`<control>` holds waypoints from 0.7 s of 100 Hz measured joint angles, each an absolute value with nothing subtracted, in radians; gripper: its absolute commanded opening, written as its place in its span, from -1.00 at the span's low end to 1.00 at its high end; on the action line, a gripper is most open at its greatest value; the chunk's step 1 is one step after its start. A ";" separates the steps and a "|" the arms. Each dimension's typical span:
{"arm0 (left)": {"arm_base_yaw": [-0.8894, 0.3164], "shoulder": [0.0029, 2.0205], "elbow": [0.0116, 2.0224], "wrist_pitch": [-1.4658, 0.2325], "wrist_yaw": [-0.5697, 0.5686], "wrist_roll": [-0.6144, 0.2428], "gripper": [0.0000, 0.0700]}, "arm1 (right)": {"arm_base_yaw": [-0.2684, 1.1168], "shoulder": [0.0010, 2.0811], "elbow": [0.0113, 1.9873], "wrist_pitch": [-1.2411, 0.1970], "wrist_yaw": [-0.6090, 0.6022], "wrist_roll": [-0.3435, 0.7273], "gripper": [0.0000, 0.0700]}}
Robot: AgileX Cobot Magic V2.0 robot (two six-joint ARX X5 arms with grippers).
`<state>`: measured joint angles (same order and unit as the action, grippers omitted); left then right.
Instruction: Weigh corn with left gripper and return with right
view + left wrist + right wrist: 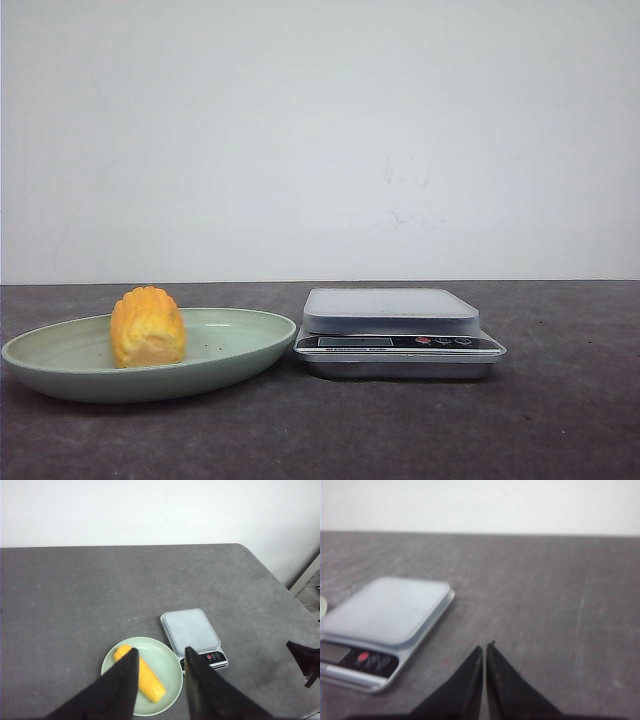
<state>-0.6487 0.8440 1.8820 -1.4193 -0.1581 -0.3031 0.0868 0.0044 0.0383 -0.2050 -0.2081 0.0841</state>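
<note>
Corn (pixel 140 674) lay on green plate (pixel 172 666) beside scale (pixel 192 632), no legible labels; left gripper (pixel 159 656) spread empty above, right gripper (pixel 484 652) closed, empty.

The left pincer (pixel 159 656) has two matte black fingers (pixel 122 687), broad at the base and tapering to blunt tips. The right pincer (pixel 484 650) has matching black, sharply pointed fingers (pixel 507 690).

Scale (pixel 400 343) display, button marks unreadable; no text.
</note>
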 measured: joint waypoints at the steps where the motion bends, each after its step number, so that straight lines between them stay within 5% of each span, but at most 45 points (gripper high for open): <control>1: -0.649 0.844 1.882 -1.419 -0.158 -0.303 -0.58 | 0.087 0.004 0.038 -0.209 -0.208 0.085 -0.98; 70: -0.649 0.844 1.882 -1.419 -0.158 -0.303 -0.58 | 0.090 0.004 0.033 -0.201 -0.208 0.095 -0.98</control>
